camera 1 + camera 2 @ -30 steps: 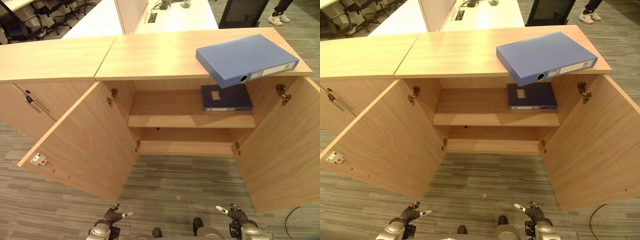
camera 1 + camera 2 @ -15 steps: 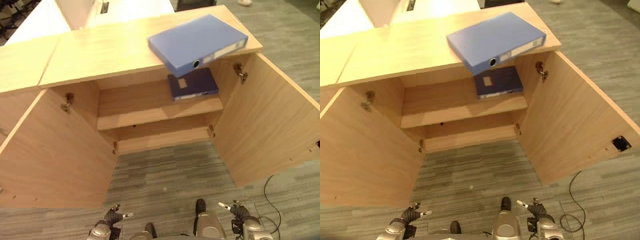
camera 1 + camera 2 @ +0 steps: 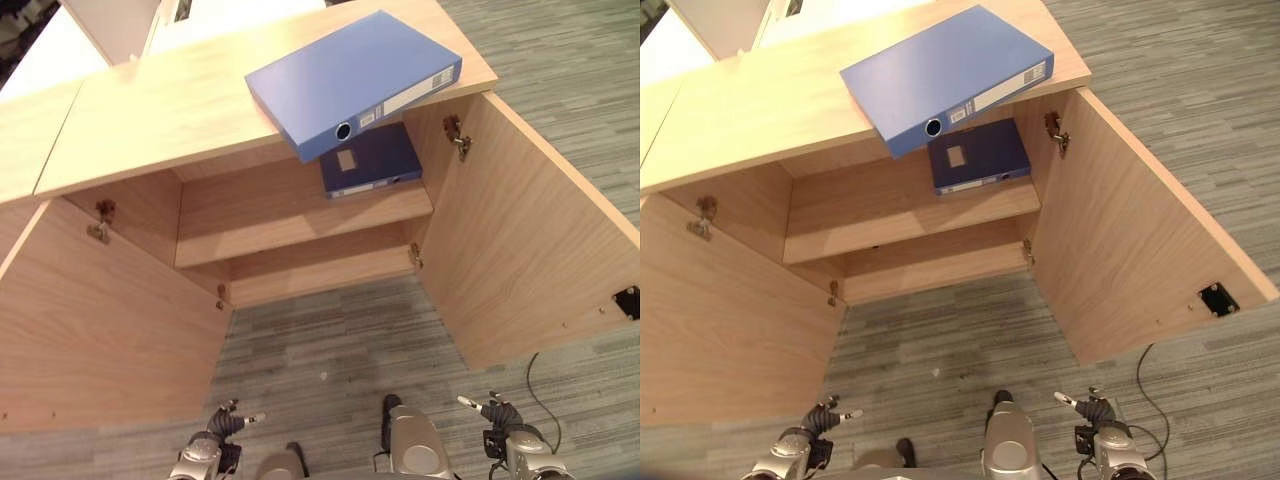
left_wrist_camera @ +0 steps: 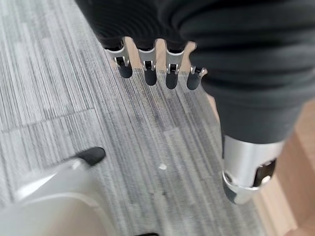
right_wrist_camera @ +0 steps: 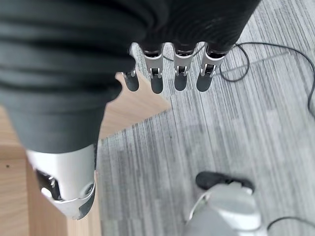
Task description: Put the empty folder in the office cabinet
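Observation:
A light blue folder (image 3: 350,82) lies flat on top of the wooden office cabinet (image 3: 170,110), its spine end jutting over the front edge. Under it, a darker blue folder (image 3: 368,160) lies flat at the right end of the upper shelf (image 3: 270,215). Both cabinet doors stand wide open. My left hand (image 3: 218,428) hangs well above the floor, in front of the cabinet, with straight fingers (image 4: 147,73) and nothing in it. My right hand (image 3: 498,415) hangs likewise at the lower right, its fingers (image 5: 179,78) straight and empty.
The left door (image 3: 100,330) and the right door (image 3: 530,240) swing out toward me on either side. Grey striped carpet (image 3: 330,340) lies between them. A second wooden cabinet (image 3: 20,150) adjoins on the left, with white desks (image 3: 60,40) behind.
The whole picture has shifted: the camera moved, so the cabinet now sits further left and the right door shows more. Both hands stay low and empty.

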